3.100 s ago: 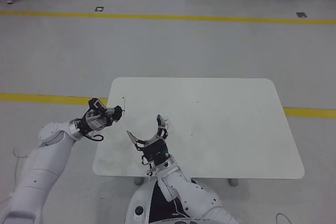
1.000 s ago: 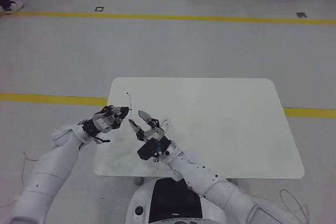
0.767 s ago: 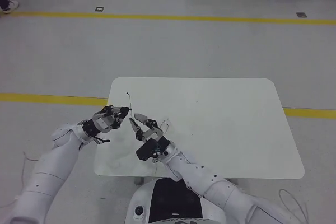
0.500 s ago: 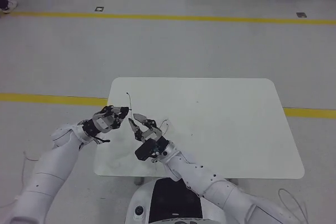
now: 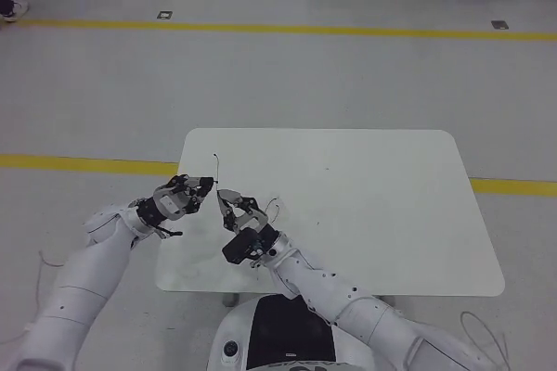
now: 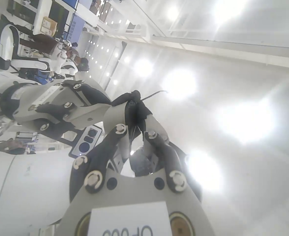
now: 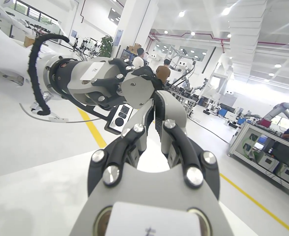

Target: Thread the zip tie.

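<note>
Top view: thin black plastic zip tie (image 5: 215, 168) stands upright over the white rectangular worktop (image 5: 371, 204), near one side edge, pinched at its lower end by the left tool (image 5: 204, 185). Right tool (image 5: 233, 198) sits just beside; whether it grips cannot be told.

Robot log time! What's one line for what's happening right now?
left gripper: shut on zip tie, tail sticking out | right gripper: close beside left gripper | both: over the table
</note>
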